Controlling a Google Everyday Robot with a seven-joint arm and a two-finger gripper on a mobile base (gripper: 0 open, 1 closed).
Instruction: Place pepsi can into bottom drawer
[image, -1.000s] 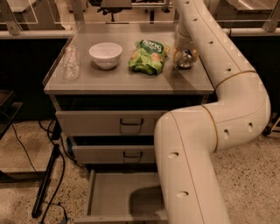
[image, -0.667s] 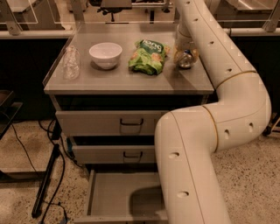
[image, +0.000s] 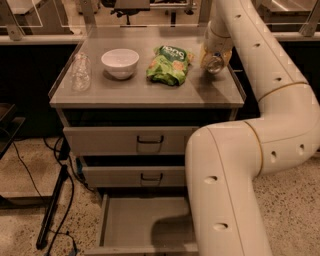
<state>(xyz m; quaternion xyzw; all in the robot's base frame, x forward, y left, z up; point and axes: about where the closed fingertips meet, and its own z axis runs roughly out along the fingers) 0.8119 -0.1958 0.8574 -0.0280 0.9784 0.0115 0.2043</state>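
Note:
My gripper (image: 215, 52) is at the end of the wrist, over the right side of the cabinet top (image: 145, 92). The arm hides most of it. A round silvery can end (image: 216, 63) shows right at the gripper, tilted toward the camera. It looks like the pepsi can, though its blue side is hidden. The can is held in my gripper. The bottom drawer (image: 112, 222) is pulled open, with a plain grey inside. My arm covers its right part.
On the cabinet top are a green chip bag (image: 167, 65), a white bowl (image: 120, 62) and a clear plastic bottle (image: 81, 72) at the left. The two upper drawers (image: 150, 142) are closed. My arm (image: 235, 190) fills the right foreground. Cables and a black stand (image: 52, 210) lie on the floor at left.

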